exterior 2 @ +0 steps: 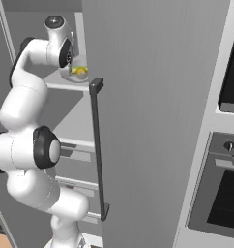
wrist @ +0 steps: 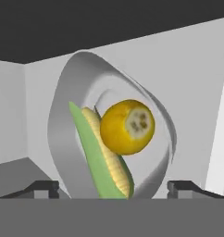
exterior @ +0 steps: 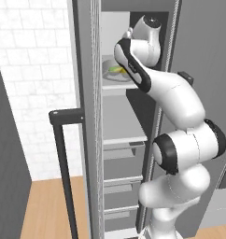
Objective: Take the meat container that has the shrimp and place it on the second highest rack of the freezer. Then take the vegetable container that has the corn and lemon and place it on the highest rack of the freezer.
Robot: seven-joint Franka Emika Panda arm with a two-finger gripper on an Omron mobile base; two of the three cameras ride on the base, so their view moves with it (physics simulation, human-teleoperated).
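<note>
The vegetable container (wrist: 63,139), a light grey tray, stands on a high rack of the freezer (exterior: 124,86) and holds the green-husked corn (wrist: 102,162) and the yellow lemon (wrist: 127,127). My gripper (wrist: 114,187) faces it at close range, open, with one dark fingertip (wrist: 44,187) on each side and both apart from the tray. In the left base view the tray (exterior: 116,70) peeks out behind my hand. The right base view has the tray (exterior 2: 80,73) and the lemon (exterior 2: 81,71) beside my wrist. The meat container and the shrimp are out of view.
The freezer door (exterior 2: 153,121) stands swung open at the right with its long dark handle (exterior 2: 97,145). A lower rack (exterior: 124,138) and drawers (exterior: 122,186) sit beneath. A wall oven (exterior 2: 225,193) is at far right. White tiled wall (exterior: 35,70) is at left.
</note>
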